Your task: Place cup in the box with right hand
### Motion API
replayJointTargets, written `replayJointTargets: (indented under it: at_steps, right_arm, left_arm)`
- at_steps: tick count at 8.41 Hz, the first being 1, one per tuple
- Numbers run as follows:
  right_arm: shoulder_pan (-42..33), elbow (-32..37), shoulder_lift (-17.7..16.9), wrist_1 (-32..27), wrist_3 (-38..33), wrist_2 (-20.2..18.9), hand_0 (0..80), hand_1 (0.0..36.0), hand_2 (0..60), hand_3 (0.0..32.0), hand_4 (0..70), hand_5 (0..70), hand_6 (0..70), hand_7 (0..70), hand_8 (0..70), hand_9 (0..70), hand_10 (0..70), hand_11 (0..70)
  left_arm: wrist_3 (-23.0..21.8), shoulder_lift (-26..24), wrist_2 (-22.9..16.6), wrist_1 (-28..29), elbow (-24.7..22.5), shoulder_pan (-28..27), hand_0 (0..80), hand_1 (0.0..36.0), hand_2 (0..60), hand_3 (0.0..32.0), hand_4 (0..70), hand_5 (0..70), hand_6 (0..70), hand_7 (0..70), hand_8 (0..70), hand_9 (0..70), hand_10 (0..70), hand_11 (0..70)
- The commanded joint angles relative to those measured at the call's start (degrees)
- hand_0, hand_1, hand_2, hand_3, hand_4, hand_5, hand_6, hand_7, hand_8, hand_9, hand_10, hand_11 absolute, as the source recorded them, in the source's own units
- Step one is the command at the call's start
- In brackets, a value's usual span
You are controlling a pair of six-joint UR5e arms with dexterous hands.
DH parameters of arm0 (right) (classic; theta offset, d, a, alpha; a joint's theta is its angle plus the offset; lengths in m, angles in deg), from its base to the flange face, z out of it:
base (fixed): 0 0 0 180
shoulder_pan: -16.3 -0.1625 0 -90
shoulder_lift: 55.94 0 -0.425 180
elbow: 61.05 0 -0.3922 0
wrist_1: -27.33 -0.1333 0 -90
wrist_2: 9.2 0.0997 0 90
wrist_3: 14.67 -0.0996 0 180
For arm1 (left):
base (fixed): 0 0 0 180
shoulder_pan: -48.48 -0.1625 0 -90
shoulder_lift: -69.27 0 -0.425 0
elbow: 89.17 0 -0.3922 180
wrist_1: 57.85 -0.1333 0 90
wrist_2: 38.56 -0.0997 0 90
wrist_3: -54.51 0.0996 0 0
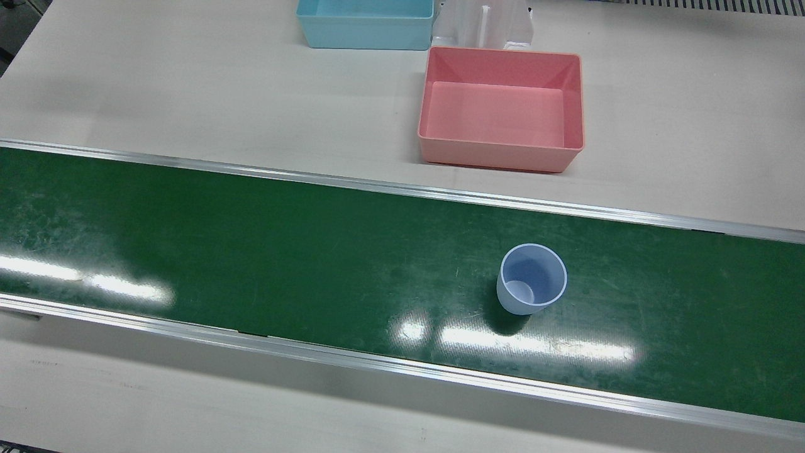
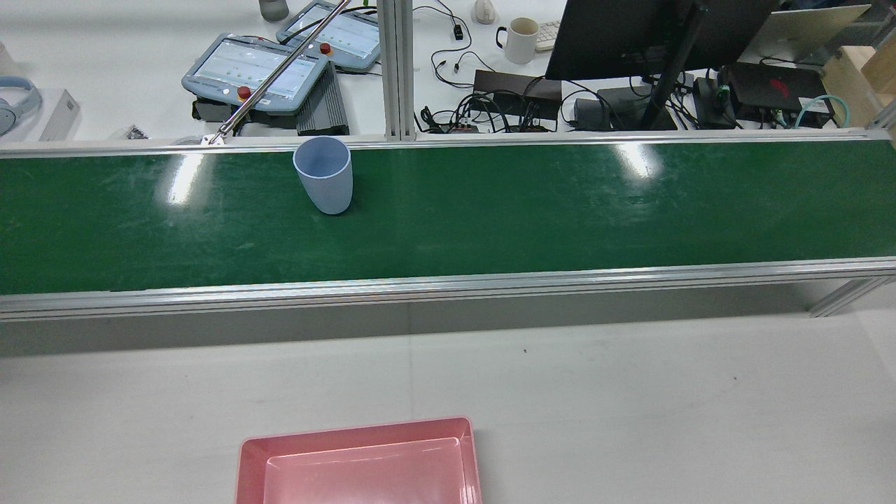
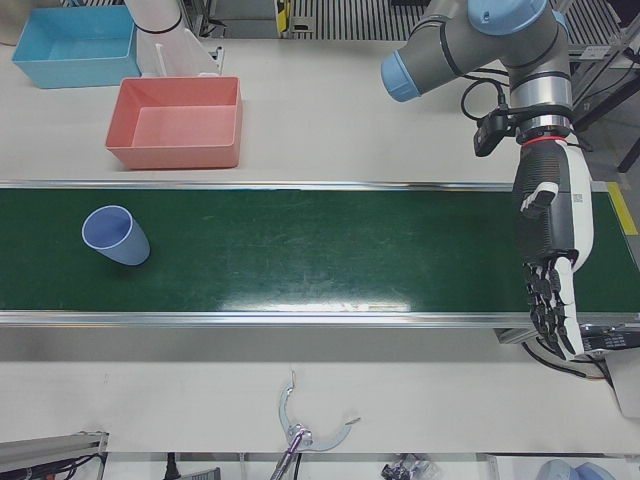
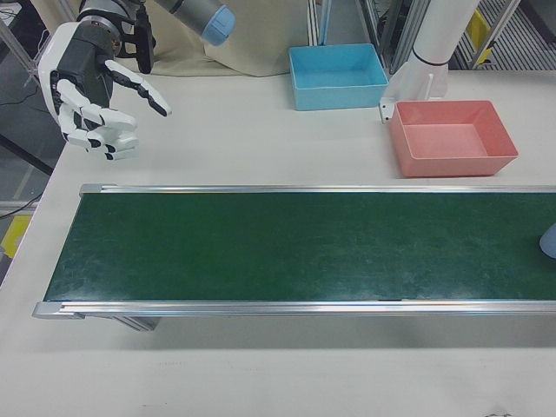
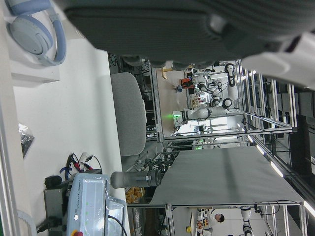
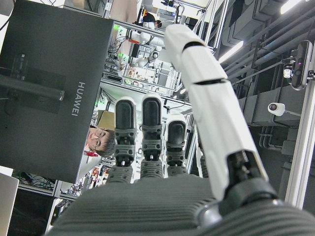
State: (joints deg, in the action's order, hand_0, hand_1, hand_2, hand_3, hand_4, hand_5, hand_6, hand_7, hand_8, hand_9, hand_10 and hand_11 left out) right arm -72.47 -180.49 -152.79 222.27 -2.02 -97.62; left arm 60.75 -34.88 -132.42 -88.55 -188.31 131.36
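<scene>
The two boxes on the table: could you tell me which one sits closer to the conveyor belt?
The pink box: it sits just short of the belt's rail, while the blue box lies farther back, beside the arm pedestal.

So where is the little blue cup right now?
The cup stands upright on the green belt, on the front view's right side, just in front of the pink box; no robot hand is near it.

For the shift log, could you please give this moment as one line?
cup upright on belt | right hand open, away | pink box empty
</scene>
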Motion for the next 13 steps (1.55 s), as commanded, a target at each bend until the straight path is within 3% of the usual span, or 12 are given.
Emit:
replayJointTargets:
  at_steps: [1, 13]
  right_arm:
    - [0.0, 0.0, 0.0, 0.0, 0.0, 0.0, 80.0, 36.0, 16.1, 0.0, 16.6, 19.9, 18.8, 65.9, 37.2, 46.7, 28.7, 44.7]
    - [0.0, -0.1, 0.0, 0.0, 0.0, 0.0, 80.0, 36.0, 15.8, 0.0, 16.9, 20.0, 18.7, 65.6, 37.1, 46.5, 28.5, 44.5]
  left_arm:
    - [0.0, 0.0, 0.1, -0.1, 0.0, 0.0, 0.0, 0.0, 0.0, 0.0, 0.0, 0.0, 0.0, 0.0, 0.0, 0.0, 0.0, 0.0]
    - [0.0, 0.0, 0.1, -0.1, 0.0, 0.0, 0.0, 0.0, 0.0, 0.0, 0.0, 0.0, 0.0, 0.0, 0.0, 0.0, 0.0, 0.0]
